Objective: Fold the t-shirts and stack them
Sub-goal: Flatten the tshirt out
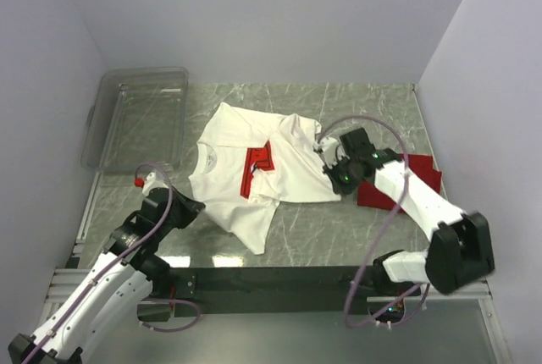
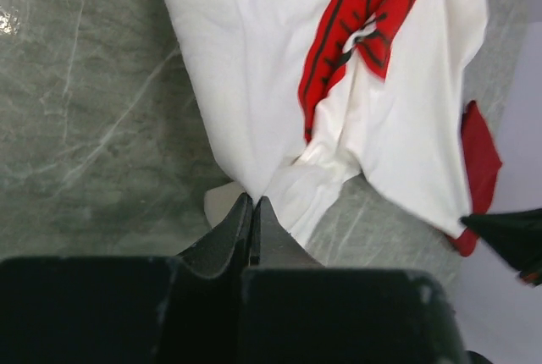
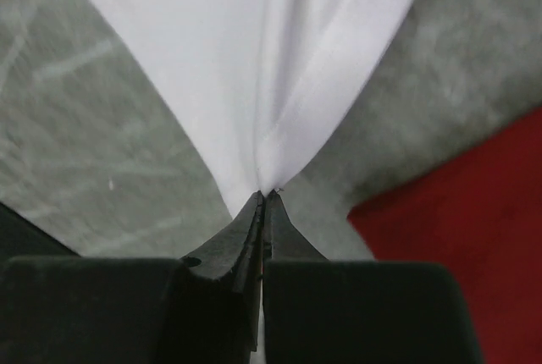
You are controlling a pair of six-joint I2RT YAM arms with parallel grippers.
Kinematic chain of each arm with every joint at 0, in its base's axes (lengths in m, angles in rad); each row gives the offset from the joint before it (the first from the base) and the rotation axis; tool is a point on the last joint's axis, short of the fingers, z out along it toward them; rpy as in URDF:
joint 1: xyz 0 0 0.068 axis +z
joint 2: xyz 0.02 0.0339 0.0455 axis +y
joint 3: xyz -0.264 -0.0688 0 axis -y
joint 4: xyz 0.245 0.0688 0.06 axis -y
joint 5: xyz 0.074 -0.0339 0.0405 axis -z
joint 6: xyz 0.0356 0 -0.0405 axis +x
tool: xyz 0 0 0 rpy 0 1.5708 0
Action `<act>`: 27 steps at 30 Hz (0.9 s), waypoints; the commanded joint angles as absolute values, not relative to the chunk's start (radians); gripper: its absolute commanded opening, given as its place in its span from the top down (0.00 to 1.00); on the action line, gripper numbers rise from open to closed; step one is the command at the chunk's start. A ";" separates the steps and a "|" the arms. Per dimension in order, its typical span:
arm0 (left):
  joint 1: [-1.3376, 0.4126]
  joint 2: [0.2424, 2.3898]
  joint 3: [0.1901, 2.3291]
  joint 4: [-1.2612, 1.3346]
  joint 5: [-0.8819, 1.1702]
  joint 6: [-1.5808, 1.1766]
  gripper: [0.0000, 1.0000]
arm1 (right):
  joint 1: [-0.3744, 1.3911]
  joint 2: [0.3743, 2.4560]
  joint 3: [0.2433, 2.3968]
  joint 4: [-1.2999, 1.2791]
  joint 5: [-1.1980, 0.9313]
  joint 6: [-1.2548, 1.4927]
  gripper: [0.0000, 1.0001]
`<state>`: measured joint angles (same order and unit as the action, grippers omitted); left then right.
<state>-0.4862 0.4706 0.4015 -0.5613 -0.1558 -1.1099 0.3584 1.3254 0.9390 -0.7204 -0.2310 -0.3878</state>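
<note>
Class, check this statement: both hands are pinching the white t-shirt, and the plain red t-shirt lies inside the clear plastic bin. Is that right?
Not quite. The red t-shirt is not in the clear plastic bin. It lies on the table to the right of the white t-shirt, as the top external view shows. The left hand and right hand do both pinch the white t-shirt.

Pale walls (image 1: 271,17) enclose a grey-green marbled table (image 1: 339,237).
</note>
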 commanded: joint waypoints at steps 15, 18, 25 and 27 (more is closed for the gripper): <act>-0.486 0.249 0.635 -0.974 -0.258 -1.264 1.00 | -0.102 0.700 0.666 -0.904 -0.021 -0.877 1.00; -0.486 0.219 0.658 -0.989 -0.275 -1.267 1.00 | -0.181 0.695 0.663 -0.926 -0.049 -0.954 1.00; -0.488 0.265 0.634 -0.943 -0.175 -1.240 1.00 | -0.267 0.709 0.681 -1.141 -0.193 -1.121 1.00; -0.486 0.275 0.637 -0.934 -0.146 -1.221 1.00 | -0.268 0.678 0.683 -1.169 -0.230 -1.153 1.00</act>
